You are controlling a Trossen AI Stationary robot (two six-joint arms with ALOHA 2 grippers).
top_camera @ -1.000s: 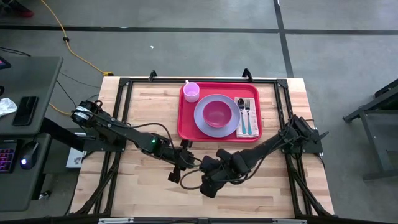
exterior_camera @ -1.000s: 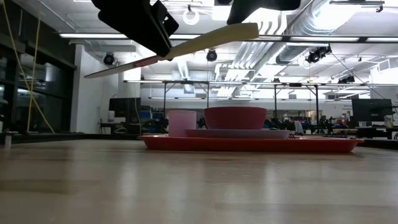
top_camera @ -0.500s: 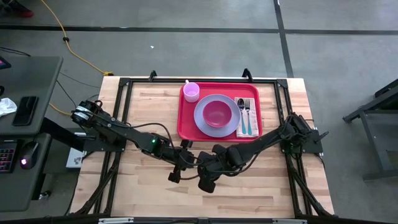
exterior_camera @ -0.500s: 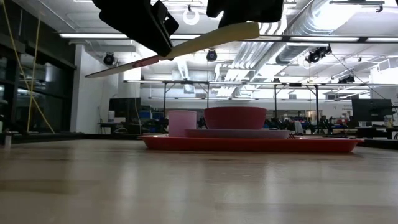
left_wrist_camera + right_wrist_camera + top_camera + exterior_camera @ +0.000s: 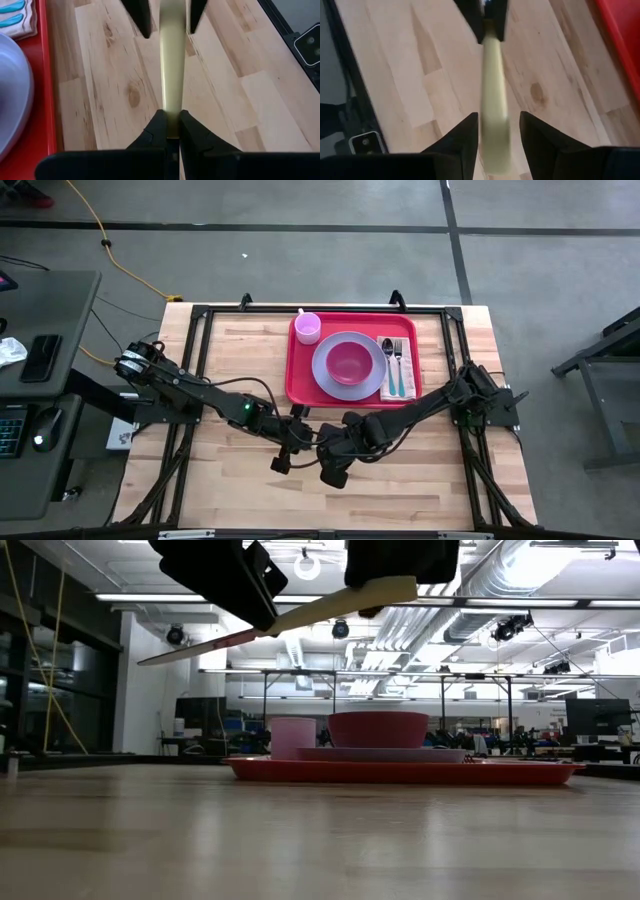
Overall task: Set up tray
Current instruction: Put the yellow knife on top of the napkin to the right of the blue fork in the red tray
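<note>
The right tool [image 5: 498, 131], fingers spread, straddles a pale flat utensil [image 5: 493, 90] above the wooden table [image 5: 410, 75].

In the low view both arms are cut off by the top edge. The pale flat utensil [image 5: 493, 120] is blurred, so its kind is not clear. The tray [image 5: 48, 100] is cut by the edge.

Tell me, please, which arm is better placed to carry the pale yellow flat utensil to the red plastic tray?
Probably the right: the right gripper, open, straddles the utensil at its free end and that arm's base sits nearer the tray. The left gripper is shut on the utensil's middle.
</note>
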